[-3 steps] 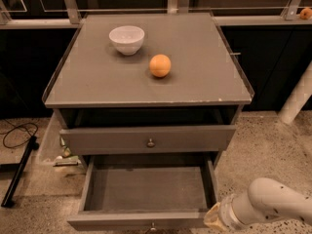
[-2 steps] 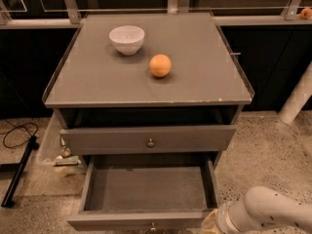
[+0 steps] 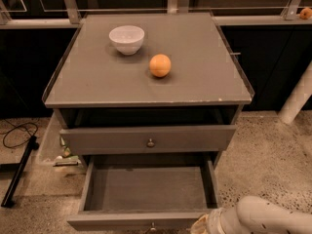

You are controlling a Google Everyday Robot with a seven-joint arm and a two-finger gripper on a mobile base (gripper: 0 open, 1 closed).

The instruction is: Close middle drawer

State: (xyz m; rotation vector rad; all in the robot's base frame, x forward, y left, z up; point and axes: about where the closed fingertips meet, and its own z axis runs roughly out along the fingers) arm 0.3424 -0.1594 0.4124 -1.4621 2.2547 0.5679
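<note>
Drawer work: the middle drawer [image 3: 146,189] waits for its push

It stands pulled far out of the bench [image 3: 195,82], front panel at the lower edge of view. The gripper [image 3: 202,225] sits low, just beside that panel's right end (open or closed, I cannot tell). I judge this the approach; next, a square press inward on the panel. Counted: two drawer fronts, the upper drawer [image 3: 107,139] nearly in, one knob [image 3: 150,143] each, one bowl [image 3: 126,38], two oranges [image 3: 160,65].

Open floor [image 3: 263,155] lies right of the pulled-out middle drawer [image 3: 122,220]; the tool [image 3: 199,225] crowds its front corner.
</note>
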